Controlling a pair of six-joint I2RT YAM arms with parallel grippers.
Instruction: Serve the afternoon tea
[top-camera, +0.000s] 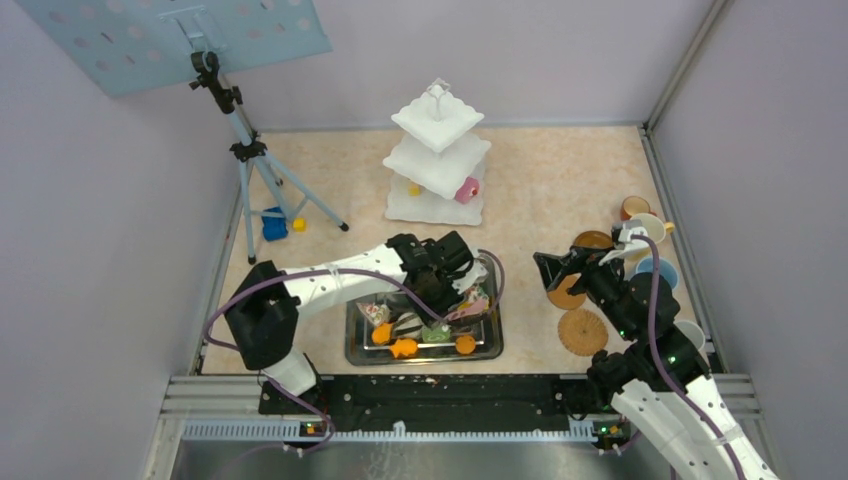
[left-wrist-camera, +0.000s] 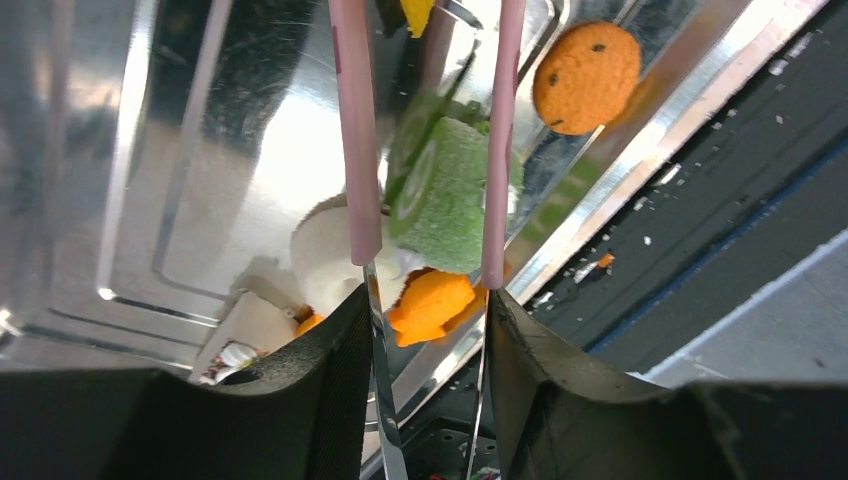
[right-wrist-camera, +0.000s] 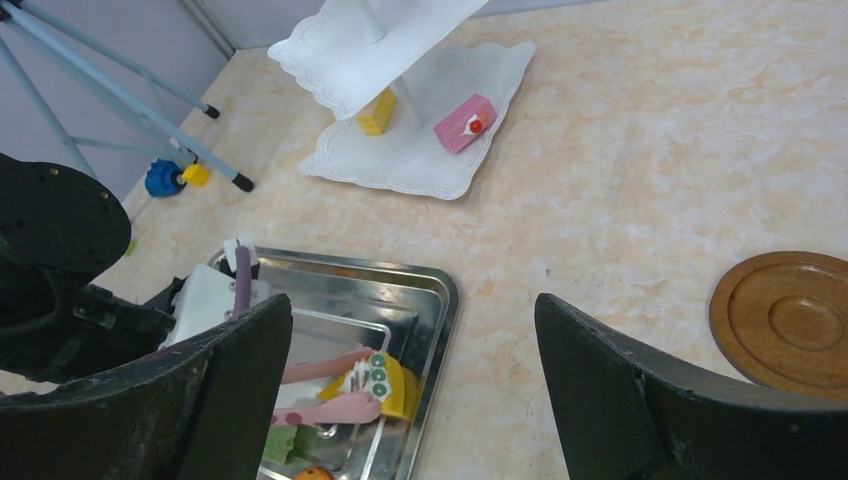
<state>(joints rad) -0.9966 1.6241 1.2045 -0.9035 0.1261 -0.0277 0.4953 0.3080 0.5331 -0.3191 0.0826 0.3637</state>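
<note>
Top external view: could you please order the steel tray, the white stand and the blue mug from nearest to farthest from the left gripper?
1. steel tray, directly under the left gripper.
2. white stand, behind it, mid-table.
3. blue mug, at the far right edge.

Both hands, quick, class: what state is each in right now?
Left hand: closed on the pink tongs, whose arms reach to the yellow cake.
Right hand: open, holding nothing.
</note>
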